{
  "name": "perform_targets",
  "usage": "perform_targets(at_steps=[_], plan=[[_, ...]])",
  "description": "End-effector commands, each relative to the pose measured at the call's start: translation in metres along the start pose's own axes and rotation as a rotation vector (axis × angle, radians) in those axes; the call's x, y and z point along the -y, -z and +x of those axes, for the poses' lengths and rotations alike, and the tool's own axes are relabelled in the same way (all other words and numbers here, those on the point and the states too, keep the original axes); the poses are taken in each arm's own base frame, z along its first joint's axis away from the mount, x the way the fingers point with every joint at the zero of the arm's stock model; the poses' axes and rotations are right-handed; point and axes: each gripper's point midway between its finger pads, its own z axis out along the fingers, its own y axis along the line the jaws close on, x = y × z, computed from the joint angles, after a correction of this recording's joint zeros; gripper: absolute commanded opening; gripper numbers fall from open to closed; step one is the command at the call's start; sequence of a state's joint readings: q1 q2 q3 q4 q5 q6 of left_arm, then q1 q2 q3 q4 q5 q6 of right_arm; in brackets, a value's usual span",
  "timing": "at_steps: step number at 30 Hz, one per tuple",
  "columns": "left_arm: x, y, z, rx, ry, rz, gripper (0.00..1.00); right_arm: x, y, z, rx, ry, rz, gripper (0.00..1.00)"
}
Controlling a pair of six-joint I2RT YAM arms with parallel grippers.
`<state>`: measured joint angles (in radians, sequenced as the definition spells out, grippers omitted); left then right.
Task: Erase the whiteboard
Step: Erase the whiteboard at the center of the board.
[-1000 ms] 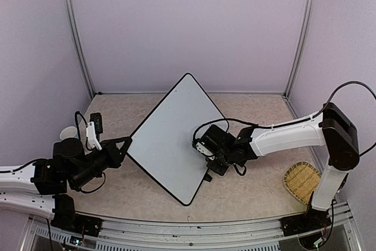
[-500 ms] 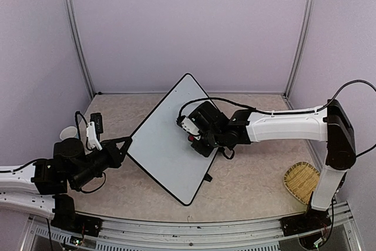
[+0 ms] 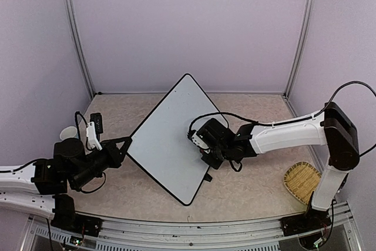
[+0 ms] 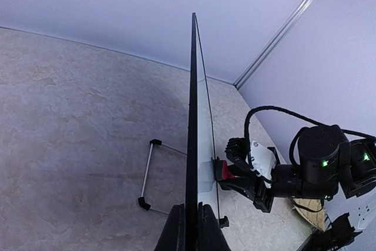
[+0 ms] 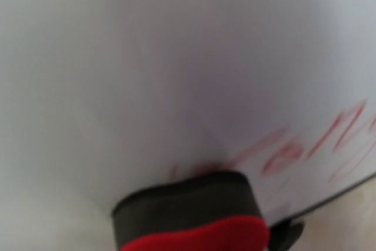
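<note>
The whiteboard (image 3: 167, 133) stands tilted on the table, one corner pointing at the back wall. My left gripper (image 3: 126, 144) is shut on its left edge; in the left wrist view the board (image 4: 192, 104) runs edge-on between my fingers (image 4: 176, 230). My right gripper (image 3: 208, 154) is shut on a red and black eraser (image 4: 224, 171) and presses it flat against the board's face. In the blurred right wrist view the eraser (image 5: 191, 218) fills the bottom, with faint red writing (image 5: 285, 156) on the white surface to its right.
A woven basket (image 3: 301, 180) lies at the right near the right arm's base. A small white object sits at the left wall. The board's wire stand (image 4: 147, 174) rests on the table behind it.
My right gripper swept the eraser up and left across the board, then back down and right, near where it was. The left arm and the board have not moved.
</note>
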<state>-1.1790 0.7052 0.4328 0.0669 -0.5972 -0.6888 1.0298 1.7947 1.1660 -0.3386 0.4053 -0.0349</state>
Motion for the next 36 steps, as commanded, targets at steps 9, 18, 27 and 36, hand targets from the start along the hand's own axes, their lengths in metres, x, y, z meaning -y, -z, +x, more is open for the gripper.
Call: perform_targets(at_steps=[9, 18, 27, 36], plan=[[0.002, 0.0, 0.046, -0.18, -0.131, 0.051, 0.0, -0.021, -0.016, 0.05, -0.101, 0.02, -0.065, 0.21], [0.002, -0.001, 0.048, -0.187, -0.129, 0.052, 0.0, -0.004, -0.004, -0.011, -0.002, 0.025, -0.03, 0.21], [-0.002, 0.002, 0.047, -0.178, -0.125, 0.047, 0.0, 0.004, -0.002, -0.049, 0.045, 0.036, -0.011, 0.21], [-0.004, 0.004, 0.048, -0.177, -0.126, 0.045, 0.0, 0.004, -0.018, -0.017, -0.021, 0.027, -0.016, 0.21]])
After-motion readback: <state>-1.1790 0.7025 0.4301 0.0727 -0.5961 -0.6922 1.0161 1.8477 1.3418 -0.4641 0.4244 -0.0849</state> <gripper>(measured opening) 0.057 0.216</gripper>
